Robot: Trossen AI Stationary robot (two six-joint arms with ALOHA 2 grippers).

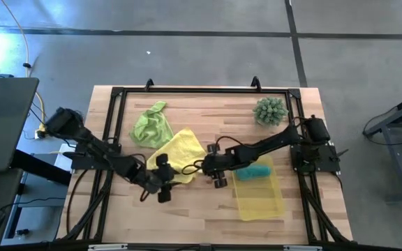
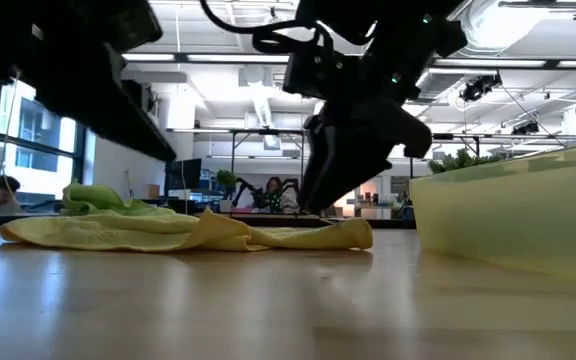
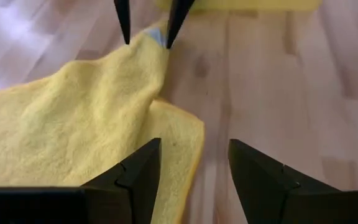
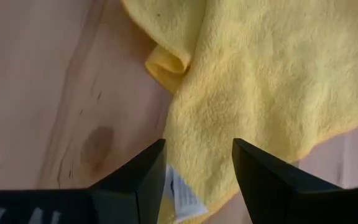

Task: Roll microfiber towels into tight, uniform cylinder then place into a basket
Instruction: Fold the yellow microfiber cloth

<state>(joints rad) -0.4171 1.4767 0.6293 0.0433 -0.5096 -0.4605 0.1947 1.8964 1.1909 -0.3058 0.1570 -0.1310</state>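
Office background beyond yellow towel (image 2: 188, 232)

place: robotics lab | signs: wooden workbench (image 1: 187, 209) in a metal frame (image 1: 201, 90); concrete floor (image 1: 187, 56); office desks (image 2: 258, 205) behind

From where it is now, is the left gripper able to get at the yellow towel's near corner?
Probably yes. The left gripper is open right at the yellow towel, whose corner lies flat on bare wood. The right gripper works the opposite corner.

The left gripper (image 1: 160, 183) is covering the yellow towel's (image 1: 178, 155) near edge; the basket (image 2: 513, 220) is running off the low view's right edge.
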